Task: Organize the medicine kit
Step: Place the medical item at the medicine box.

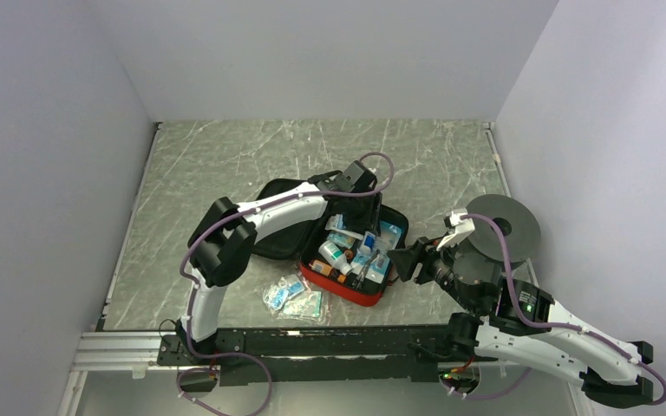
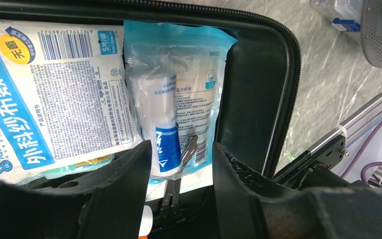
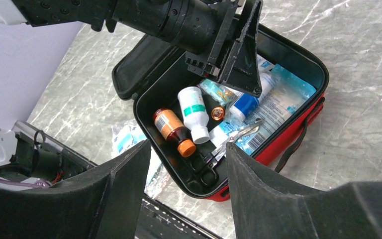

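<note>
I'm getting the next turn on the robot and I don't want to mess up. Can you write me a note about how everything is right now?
Left fingers: open, empty, hanging over the gauze packs inside the medicine kit.
Right fingers: open, empty, beside the kit's right edge, not touching it.
Kit: mid-table, lid open. The brown bottle, white bottle and scissors lie jumbled inside.
Done: most things are in the kit.
Left: the loose packets on the table in front of the kit probably go in; then tidy and zip shut.
</note>
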### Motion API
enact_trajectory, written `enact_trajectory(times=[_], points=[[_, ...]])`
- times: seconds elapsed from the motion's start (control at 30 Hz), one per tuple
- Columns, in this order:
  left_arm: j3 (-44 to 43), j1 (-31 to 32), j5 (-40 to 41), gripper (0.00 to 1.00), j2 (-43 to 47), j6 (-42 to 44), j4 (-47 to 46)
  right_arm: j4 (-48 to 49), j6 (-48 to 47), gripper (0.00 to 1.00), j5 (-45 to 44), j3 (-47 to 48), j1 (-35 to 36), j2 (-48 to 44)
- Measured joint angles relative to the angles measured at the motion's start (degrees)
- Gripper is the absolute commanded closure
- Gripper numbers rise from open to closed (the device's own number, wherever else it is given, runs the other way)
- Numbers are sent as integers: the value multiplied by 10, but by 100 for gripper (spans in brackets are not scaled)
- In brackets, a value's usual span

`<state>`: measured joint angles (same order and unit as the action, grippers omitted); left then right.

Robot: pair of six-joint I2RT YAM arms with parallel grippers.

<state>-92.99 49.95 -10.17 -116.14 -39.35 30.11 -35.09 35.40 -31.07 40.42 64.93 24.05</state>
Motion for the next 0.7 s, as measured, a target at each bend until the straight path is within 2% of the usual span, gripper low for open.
enact_trajectory(times=[0.27, 0.43, 0.7], points=[[-1, 0, 10, 20, -2, 19, 10, -7, 0, 39, 0, 0, 0, 0], [25, 0, 26, 15, 34, 36, 7, -4, -6, 34, 16, 0, 0, -3], [46, 0, 70, 5, 156, 59, 10, 34, -55, 27, 90, -9, 0, -12]])
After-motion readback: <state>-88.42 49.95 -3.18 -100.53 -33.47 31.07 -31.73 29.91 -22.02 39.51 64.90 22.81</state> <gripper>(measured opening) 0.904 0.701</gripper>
